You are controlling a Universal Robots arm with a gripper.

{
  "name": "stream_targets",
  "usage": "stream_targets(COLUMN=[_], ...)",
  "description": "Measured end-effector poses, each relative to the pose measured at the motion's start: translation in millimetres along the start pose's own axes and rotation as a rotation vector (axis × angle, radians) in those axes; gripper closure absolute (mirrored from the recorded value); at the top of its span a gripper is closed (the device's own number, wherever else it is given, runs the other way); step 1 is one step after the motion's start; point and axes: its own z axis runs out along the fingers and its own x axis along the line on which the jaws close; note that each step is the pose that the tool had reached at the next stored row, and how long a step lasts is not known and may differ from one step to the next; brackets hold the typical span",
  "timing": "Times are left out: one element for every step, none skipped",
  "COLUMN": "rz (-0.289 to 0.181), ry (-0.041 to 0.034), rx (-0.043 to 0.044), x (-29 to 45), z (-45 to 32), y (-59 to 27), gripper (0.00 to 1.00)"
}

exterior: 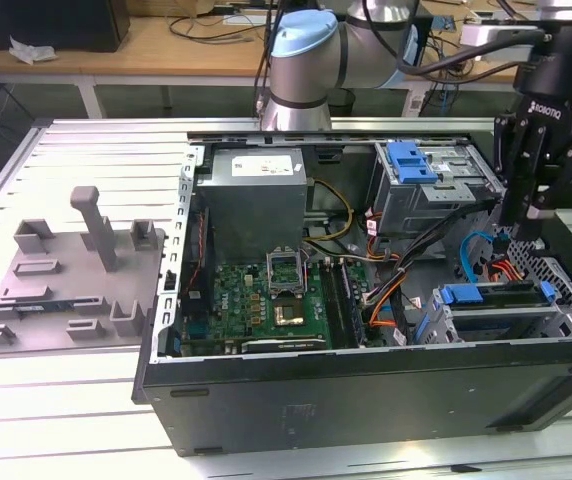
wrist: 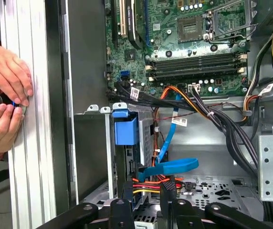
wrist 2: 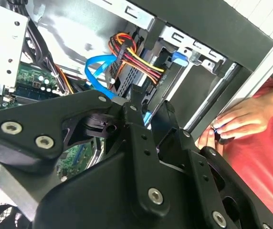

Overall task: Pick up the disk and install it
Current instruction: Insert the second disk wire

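- Your gripper [exterior: 532, 222] hangs over the case's [exterior: 366, 400] drive corner; fingers [wrist: 167, 191] apart, holding nothing.
- One disk [exterior: 501, 300] sits in its bay.
- Two hands [wrist: 3, 95] outside the case.

A robotics lab is showing here. An open PC case [exterior: 366, 300] is lying on a slatted metal worktop [exterior: 86, 160], with a robot arm [exterior: 306, 70] standing behind and cables trailing over a wooden desk [exterior: 166, 45].

The tool [exterior: 528, 225] hides much of the second wrist view.
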Motion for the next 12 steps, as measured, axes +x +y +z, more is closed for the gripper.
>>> stream_targets(rz=[0.001,0.001,0.002,0.002,0.003,0.005,0.006,0.007,0.009,0.011,0.014,0.016], ry=[0.0012,0.0026,0.0039,0.0058,0.0079,0.0100,0.0122,0.0150,0.0192,0.0223,0.0274,0.0296], rx=[-0.0001,-0.0002,-0.0003,-0.0004,-0.0006,-0.0008,-0.0012,-0.0015,-0.0019,-0.0023,-0.0030,-0.0033], x=[0.0,0.0,0.0,-0.1,-0.1,-0.1,-0.2,-0.2,-0.3,-0.4,-0.5,-0.6], z=[0.1,0.2,0.3,0.4,0.7,0.9,1.2,1.5,1.8,2.2,2.8,3.3], y=[0.7,1.3,1.7,2.2,2.9,3.4,3.9,4.6,5.4,6.0,7.3,8.0], gripper=[0.64,0.64,0.64,0.64,0.64,0.64,0.64,0.64,0.64,0.64,0.64,0.64])
